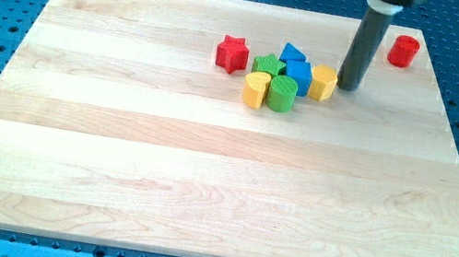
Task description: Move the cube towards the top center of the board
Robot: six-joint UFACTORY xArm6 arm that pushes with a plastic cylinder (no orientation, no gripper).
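Observation:
A blue cube (299, 76) sits in a tight cluster near the board's upper middle. Touching it are a blue triangular block (292, 54) above, a yellow block (323, 83) on its right, a green star-like block (268, 65) on its left, a green cylinder (281, 92) below-left and a yellow heart-like block (257, 89) further left. My tip (347, 85) stands just right of the yellow block, close to or touching it. The dark rod rises from it to the view's top.
A red star (233, 53) lies left of the cluster. A red cylinder (403, 51) stands near the board's top right corner. The wooden board (202, 180) rests on a blue perforated table. A metal base shows at the view's top centre.

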